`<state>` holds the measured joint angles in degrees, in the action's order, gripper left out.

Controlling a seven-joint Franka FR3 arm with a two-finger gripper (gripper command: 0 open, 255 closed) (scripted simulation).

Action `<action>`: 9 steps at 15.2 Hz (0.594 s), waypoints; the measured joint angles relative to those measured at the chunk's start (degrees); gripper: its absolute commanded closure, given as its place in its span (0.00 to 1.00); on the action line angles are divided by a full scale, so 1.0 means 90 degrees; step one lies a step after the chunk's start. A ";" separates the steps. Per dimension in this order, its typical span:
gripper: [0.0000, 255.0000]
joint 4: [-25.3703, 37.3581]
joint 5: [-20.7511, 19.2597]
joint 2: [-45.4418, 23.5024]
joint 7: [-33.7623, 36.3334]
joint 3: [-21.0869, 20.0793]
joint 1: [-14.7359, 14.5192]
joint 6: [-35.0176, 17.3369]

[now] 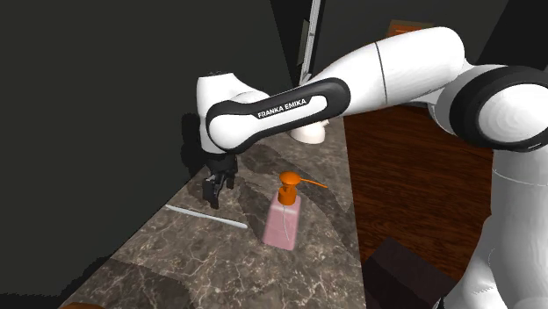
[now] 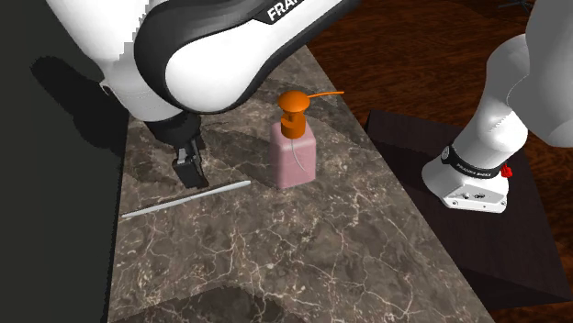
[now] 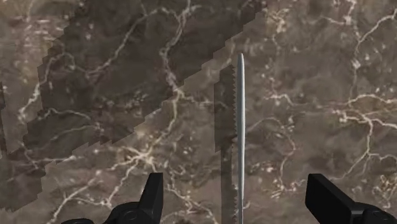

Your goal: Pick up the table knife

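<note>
while the black claw (image 3: 235, 177) hangs over the dark marbled desk (image 1: 193, 263) with its fingers spread wide, a slim silver table knife (image 3: 240, 127) lies flat on the desk just beneath it. the serrated blade runs lengthwise through the gap between the fingers and touches neither. farther out to one side, near the knife, a pink soap bottle (image 1: 284, 219) with an orange pump stands upright.
</note>
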<state>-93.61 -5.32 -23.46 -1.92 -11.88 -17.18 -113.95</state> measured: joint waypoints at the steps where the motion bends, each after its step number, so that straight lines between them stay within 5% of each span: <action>1: 0.00 0.0173 -0.0047 -0.0175 -0.0023 -0.0032 -0.0072 0.0022; 9: 0.00 0.0360 -0.0187 -0.0747 -0.0026 -0.0043 -0.0212 -0.0316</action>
<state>-90.37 -7.00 -30.19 -2.15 -12.27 -19.08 -116.79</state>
